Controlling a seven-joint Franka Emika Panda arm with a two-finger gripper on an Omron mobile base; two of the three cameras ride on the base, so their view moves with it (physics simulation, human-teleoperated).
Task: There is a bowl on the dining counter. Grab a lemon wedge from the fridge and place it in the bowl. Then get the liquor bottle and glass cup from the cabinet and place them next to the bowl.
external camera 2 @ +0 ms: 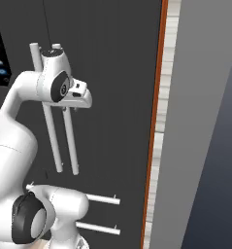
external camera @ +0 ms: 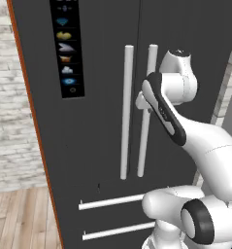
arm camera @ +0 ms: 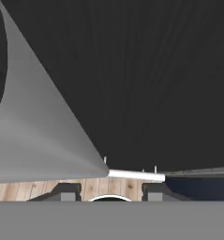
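In the hand view the two small dark finger tips of the gripper (arm camera: pixel 108 191) rise at the bottom centre, standing apart with nothing visible between them; whether they press on anything cannot be told from these pictures. Just above the tips a pale horizontal drawer bar (arm camera: pixel 136 176) crosses the lower middle of that view, and a broad pale grey wedge, the close-up of a long handle (arm camera: pixel 33 136), spreads over the left half. Behind both lies the dark grey door surface, with a strip of light wooden floor (arm camera: pixel 92 186) at the bottom.

In the left base view the white arm with dark joints (external camera: pixel 168 104) reaches from the lower right up to the centre right, its hand against the right one of two long pale vertical bar handles (external camera: pixel 127 112). These stand side by side in the middle of the tall dark grey fridge (external camera: pixel 98 146), which takes up most of the frame. A black icon panel (external camera: pixel 67 48) sits at upper left on the door, and two pale horizontal drawer bars (external camera: pixel 112 202) run along the lower centre. A whitish brick wall (external camera: pixel 8 97) fills the left edge.

In the right base view the hand meets the handles at upper left, and a reddish-brown wooden edge strip (external camera 2: pixel 156 121) runs down the fridge's right side.
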